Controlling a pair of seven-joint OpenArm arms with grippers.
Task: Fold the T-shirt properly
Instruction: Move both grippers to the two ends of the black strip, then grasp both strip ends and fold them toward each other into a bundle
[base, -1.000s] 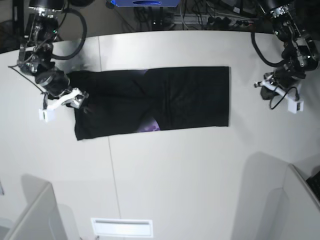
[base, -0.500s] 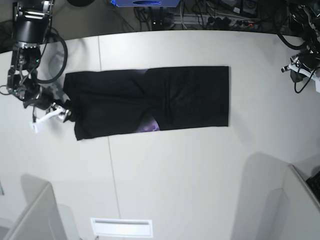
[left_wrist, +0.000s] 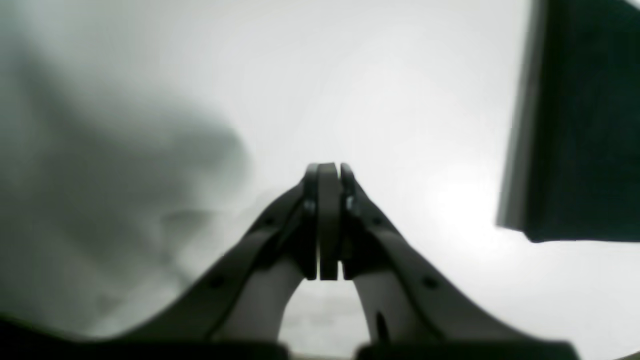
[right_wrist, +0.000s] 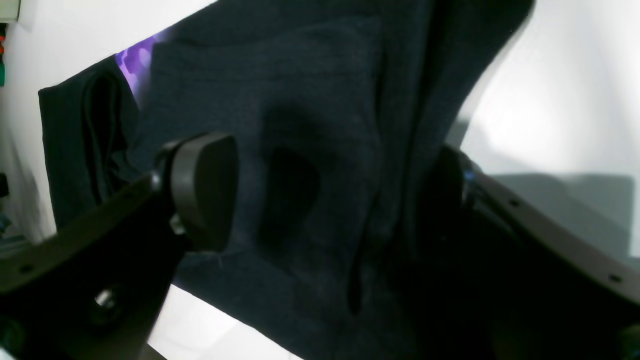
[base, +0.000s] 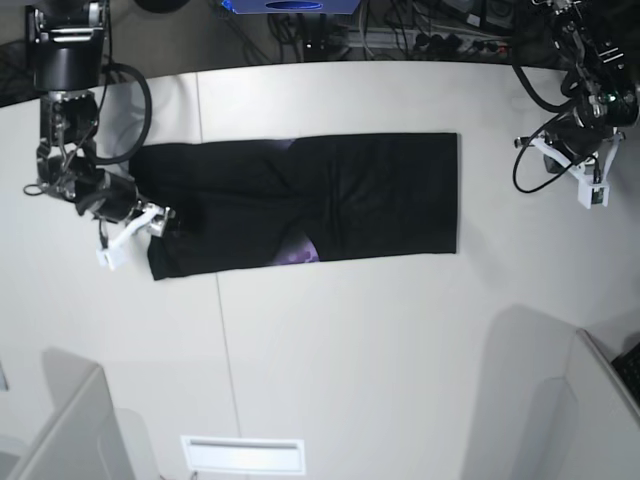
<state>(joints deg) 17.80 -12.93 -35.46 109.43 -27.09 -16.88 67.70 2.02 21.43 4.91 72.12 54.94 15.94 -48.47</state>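
On the wide white surface (base: 350, 350) my big black cloth T-shirt (base: 320, 200) lies flat as a long strip, already folded in from its sides, with a small bit of purple print (base: 300, 252) peeking out at its near edge. My right hand (base: 150, 222) is at the end of the strip on the base view's left. Half a second ago it had pulled back just off that end, and now it has come in again, so it sits over the corner of the cloth. From the right wrist camera I see its two dark fingers (right_wrist: 200, 190) spread wide apart, with black cloth between them, and nothing is pinched yet. I cannot tell if the fingers touch the cloth. My left hand (left_wrist: 327, 220) has also come back. A moment ago it was far off by the edge of the surface, and now it is nearer the other end of the T-shirt, but still apart from it. Its fingers are pressed together and hold nothing, and I see only the white surface under them and a dark corner of the T-shirt (left_wrist: 575, 125) off to one side. I think both hands are getting ready for the next fold. The right hand should close on its end first, and the left hand must open and move closer.
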